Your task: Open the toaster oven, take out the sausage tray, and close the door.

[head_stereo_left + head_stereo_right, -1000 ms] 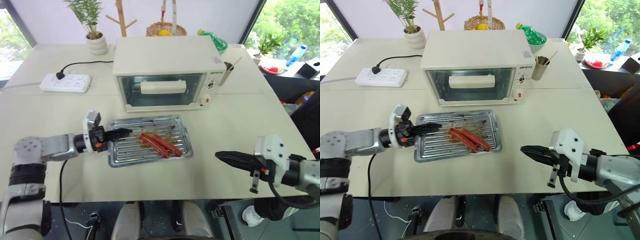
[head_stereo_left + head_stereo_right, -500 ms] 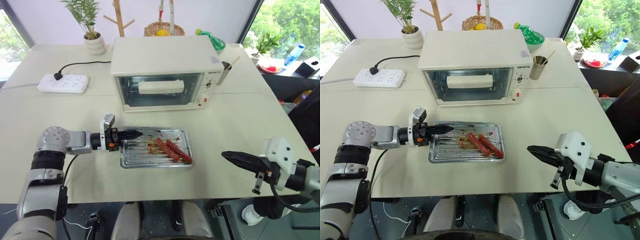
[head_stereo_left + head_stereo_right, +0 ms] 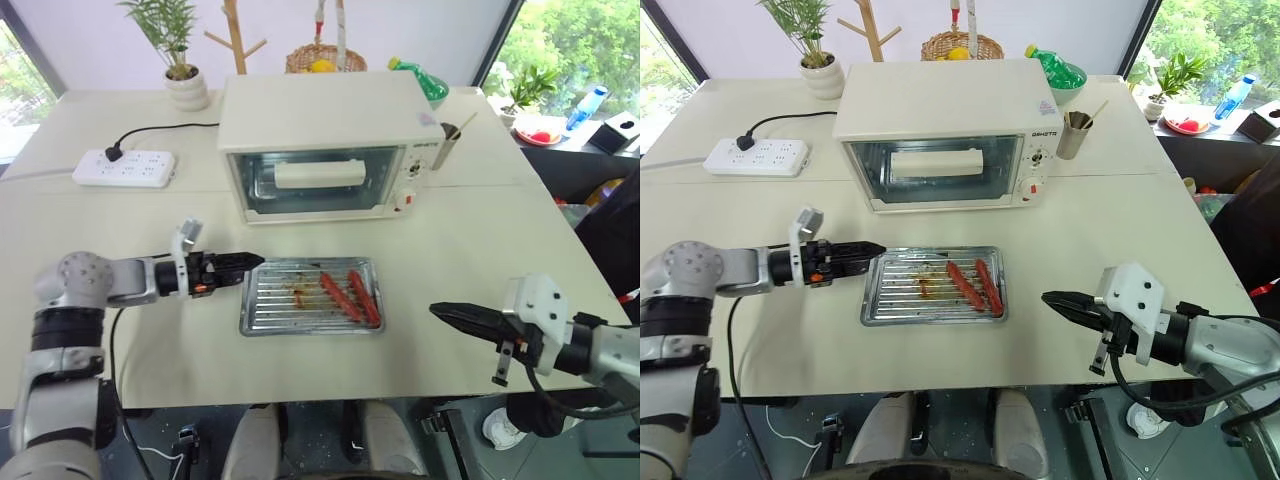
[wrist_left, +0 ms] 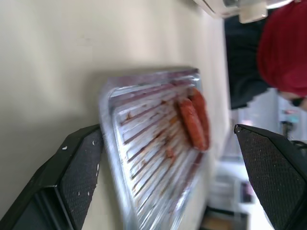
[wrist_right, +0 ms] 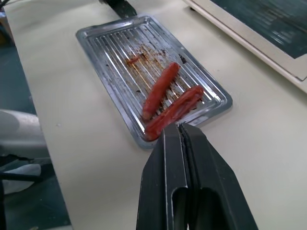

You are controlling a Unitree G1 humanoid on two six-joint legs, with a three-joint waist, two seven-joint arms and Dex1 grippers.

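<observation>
Letting go of the sausage tray [image 3: 311,296] on the table [image 3: 480,240], left gripper [image 3: 245,263] spread wide holding nothing, right gripper [image 3: 447,314] shut and empty, toaster oven [image 3: 328,147] door [image 3: 318,180] looks shut, so next just back the arm off

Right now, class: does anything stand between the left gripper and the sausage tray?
Nothing visible does. The left gripper, fingers open, sits at the far left corner of the sausage tray on bare table, with no object between them.

Cream-white toaster oven [image 3: 330,145] upright at table's far side, glass door [image 3: 317,180] shut, silver ribbed sausage tray [image 3: 311,296] flat before it, two sausages inside
</observation>
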